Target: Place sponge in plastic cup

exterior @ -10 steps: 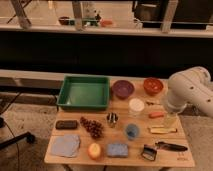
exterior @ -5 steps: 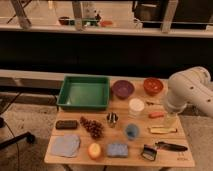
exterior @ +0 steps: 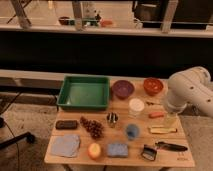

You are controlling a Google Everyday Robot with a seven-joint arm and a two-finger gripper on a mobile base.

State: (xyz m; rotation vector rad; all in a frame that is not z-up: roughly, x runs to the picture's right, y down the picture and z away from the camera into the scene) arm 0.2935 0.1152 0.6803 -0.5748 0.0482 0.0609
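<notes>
The gripper (exterior: 170, 120) hangs open to the cup's (exterior: 132, 131) right; best lower it squarely over the sponge (exterior: 117, 149) just before the cup, pinching across its width.

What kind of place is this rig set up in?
Probably a lab or office test area: a wooden table laid with props, a green tray, and a long dark counter behind. The gripper hangs open over the table's right side.
</notes>
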